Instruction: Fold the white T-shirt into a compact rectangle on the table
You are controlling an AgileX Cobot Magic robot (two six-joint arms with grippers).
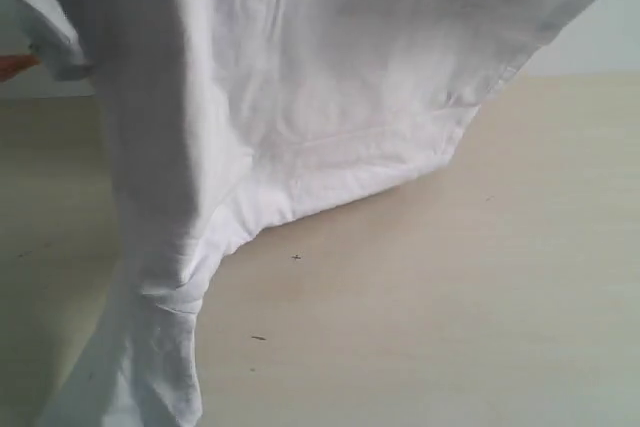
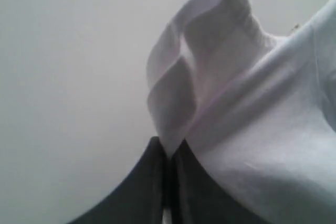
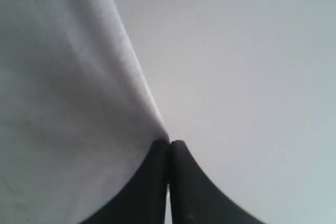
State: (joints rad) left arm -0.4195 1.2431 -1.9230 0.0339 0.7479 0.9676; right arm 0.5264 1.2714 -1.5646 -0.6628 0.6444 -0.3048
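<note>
Left fingers (image 2: 149, 187) are pressed together, pinching a folded edge of the white T-shirt (image 1: 330, 77); right fingers (image 3: 149, 182) are likewise closed on its cloth. It hangs raised over the desk (image 1: 480, 297), one part drooping low at the left.

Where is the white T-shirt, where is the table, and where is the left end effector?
white T-shirt (image 1: 330, 77), exterior view, on the hanging body cloth.
table (image 1: 480, 297), exterior view, on a bare part.
left end effector (image 2: 169, 150), left wrist view, midway between its fingertips.
</note>
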